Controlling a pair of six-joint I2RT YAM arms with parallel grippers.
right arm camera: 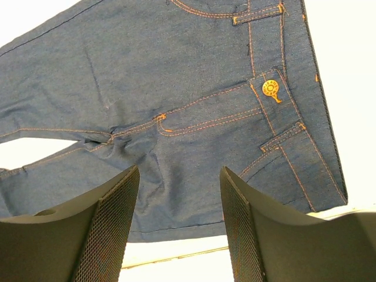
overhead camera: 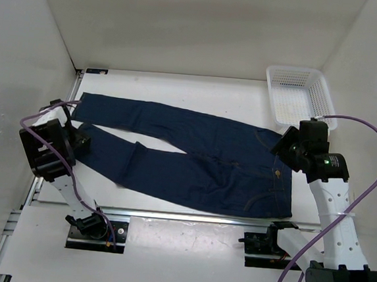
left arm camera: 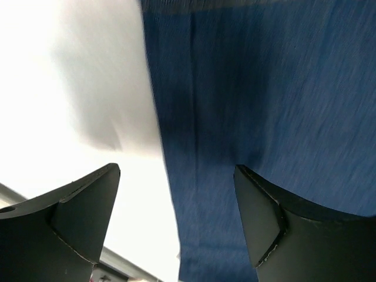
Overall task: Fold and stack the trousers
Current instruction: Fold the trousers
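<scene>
The dark navy jeans point(overhead camera: 193, 158) lie spread flat across the table, waist at the right, both legs running left. My left gripper point(overhead camera: 81, 141) is open at the hem of the near leg; in the left wrist view the leg's cloth point(left arm camera: 258, 106) lies between its wide-apart fingers point(left arm camera: 88, 205), and the gripper point(left arm camera: 176, 200) hovers over the cloth edge. My right gripper point(overhead camera: 281, 149) is open above the waist. The right wrist view shows the fly, orange button point(right arm camera: 269, 89) and pocket stitching, with the gripper point(right arm camera: 179, 200) over the jeans point(right arm camera: 164, 82), nothing held.
A white mesh basket point(overhead camera: 301, 95) stands at the far right corner of the table. White walls enclose the left, back and right sides. A metal rail point(overhead camera: 188, 217) runs along the table's near edge.
</scene>
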